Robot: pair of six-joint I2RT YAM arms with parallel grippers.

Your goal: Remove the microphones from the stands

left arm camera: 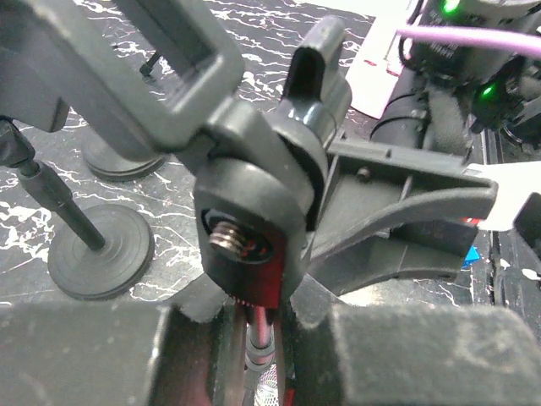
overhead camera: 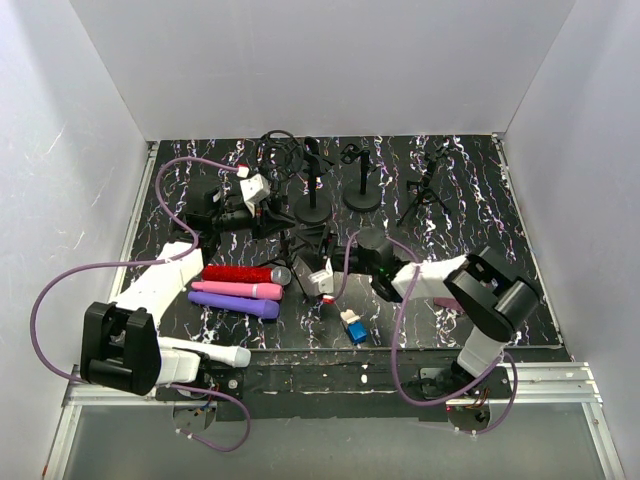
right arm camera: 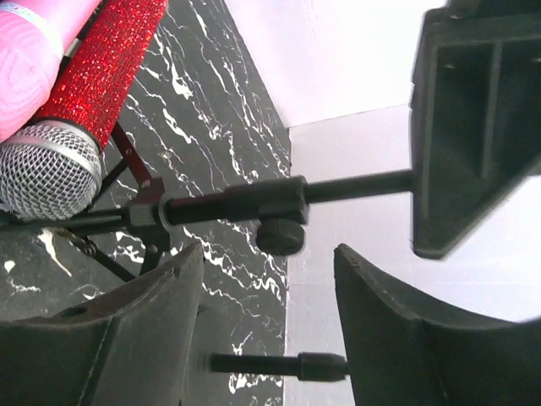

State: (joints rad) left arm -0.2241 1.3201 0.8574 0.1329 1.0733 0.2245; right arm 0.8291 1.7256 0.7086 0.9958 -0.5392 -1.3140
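Note:
A red glitter microphone (overhead camera: 235,273) with a silver mesh head lies flat on the black marbled table, left of a small black tripod stand (overhead camera: 300,245). It also shows in the right wrist view (right arm camera: 101,76). My left gripper (overhead camera: 272,218) is at the stand's top. In the left wrist view the gripper (left arm camera: 258,338) has its padded fingers nearly together around the stem just under the empty black clip (left arm camera: 270,178). My right gripper (overhead camera: 318,280) is open beside the stand. In the right wrist view the gripper (right arm camera: 266,254) is just below the stand's pole (right arm camera: 245,201).
A pink microphone (overhead camera: 235,290) and a purple one (overhead camera: 235,304) lie beside the red one. Round-base stands (overhead camera: 313,195) (overhead camera: 362,182) and a tripod (overhead camera: 425,197) stand at the back. A blue and white object (overhead camera: 353,327) lies near the front edge. White walls enclose the table.

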